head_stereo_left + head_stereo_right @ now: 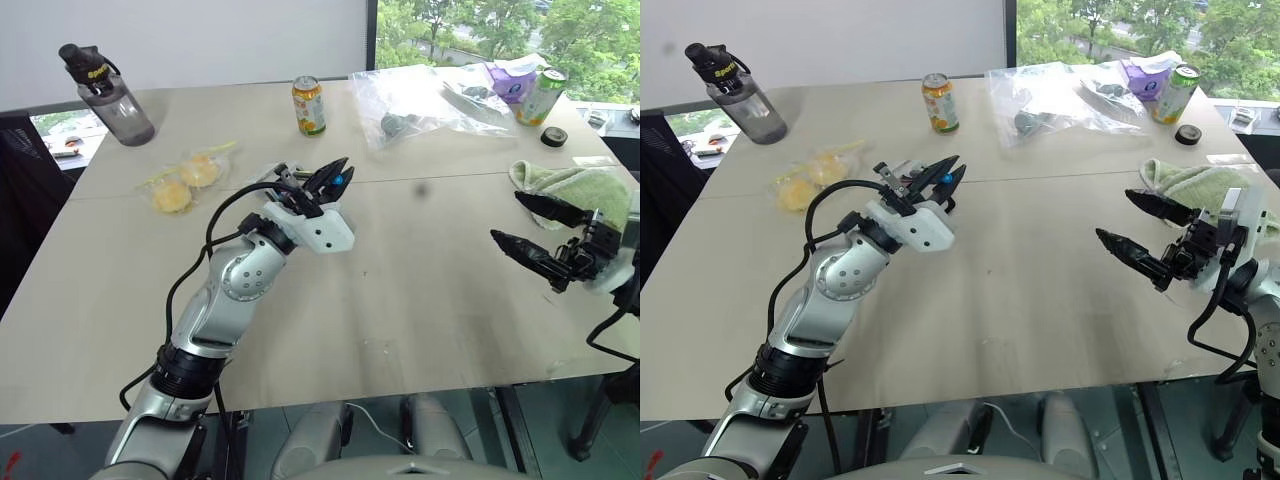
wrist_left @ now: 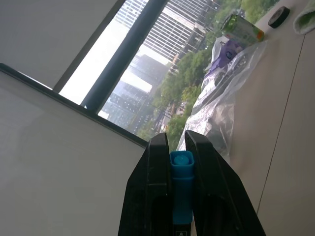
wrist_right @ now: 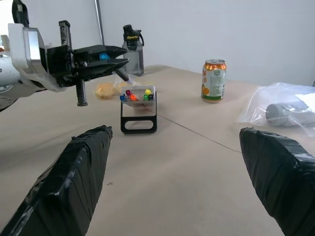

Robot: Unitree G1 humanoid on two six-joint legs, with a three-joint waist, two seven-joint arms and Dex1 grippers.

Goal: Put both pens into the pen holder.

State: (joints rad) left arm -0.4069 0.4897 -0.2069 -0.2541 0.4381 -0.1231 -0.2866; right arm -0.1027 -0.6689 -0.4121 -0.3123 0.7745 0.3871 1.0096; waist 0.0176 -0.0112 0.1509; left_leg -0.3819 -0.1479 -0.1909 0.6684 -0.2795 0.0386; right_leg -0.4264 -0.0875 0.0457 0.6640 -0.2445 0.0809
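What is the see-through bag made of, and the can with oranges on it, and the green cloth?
The see-through bag looks like thin plastic: clear, shiny, crinkled. The can is probably metal: a silvery rim and top above its printed label. The green cloth seems to be soft, fuzzy towel fabric, lying bunched in folds, not shiny.

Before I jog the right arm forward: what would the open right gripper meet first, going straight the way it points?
Probably the pen holder, standing ahead of the right gripper in its wrist view; the left gripper is off that line, though depth is uncertain.
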